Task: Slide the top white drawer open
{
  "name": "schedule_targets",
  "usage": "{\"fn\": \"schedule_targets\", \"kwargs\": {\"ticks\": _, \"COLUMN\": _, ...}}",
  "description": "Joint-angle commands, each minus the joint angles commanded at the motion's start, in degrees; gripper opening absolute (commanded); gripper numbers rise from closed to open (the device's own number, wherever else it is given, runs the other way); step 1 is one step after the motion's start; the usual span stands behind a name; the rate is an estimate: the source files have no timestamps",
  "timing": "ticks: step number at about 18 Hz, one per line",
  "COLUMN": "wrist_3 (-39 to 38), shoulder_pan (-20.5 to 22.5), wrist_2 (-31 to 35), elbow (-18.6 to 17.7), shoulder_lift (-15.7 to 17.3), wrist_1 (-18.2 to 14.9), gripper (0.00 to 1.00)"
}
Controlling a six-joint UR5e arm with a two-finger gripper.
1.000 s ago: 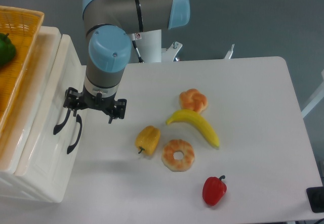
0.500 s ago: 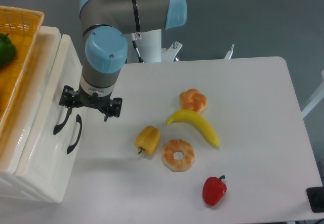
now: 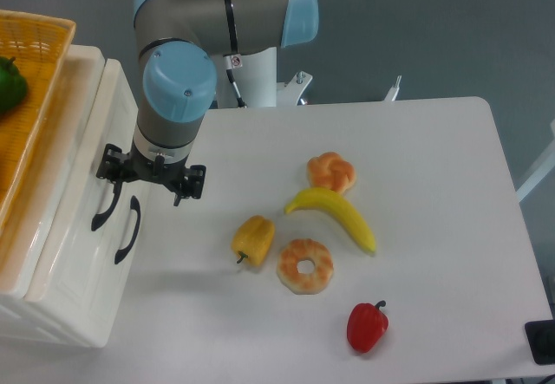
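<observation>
The white cabinet stands at the table's left edge, its two drawer fronts facing right. The top white drawer [image 3: 78, 189] carries the left of the two curved black handles [image 3: 104, 209]; the lower drawer's handle [image 3: 127, 229] lies just right of it. Both drawers look closed. My gripper [image 3: 148, 180] points down in front of the cabinet, open, with nothing between its fingers. Its left finger [image 3: 110, 169] hangs right at the upper end of the top drawer's handle, and its right finger [image 3: 192, 183] is over the table.
An orange wicker basket [image 3: 35, 81] with a green pepper [image 3: 9, 83] sits on the cabinet. On the table lie a yellow pepper [image 3: 252, 238], a donut [image 3: 305, 265], a banana [image 3: 336, 215], a pastry [image 3: 331, 172] and a red pepper [image 3: 367, 326].
The gripper has shifted left and slightly up, closer to the cabinet front, bringing its left finger to the top drawer's handle. It stays open. The drawers have not moved.
</observation>
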Motion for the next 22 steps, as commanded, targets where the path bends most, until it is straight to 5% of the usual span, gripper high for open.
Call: {"fn": "schedule_targets", "kwargs": {"ticks": 22, "wrist_3": 0.0, "shoulder_pan": -0.7, "wrist_2": 0.1, "elbow": -0.2, "shoulder_lift": -0.6, "wrist_1": 0.2, "gripper": 1.00}}
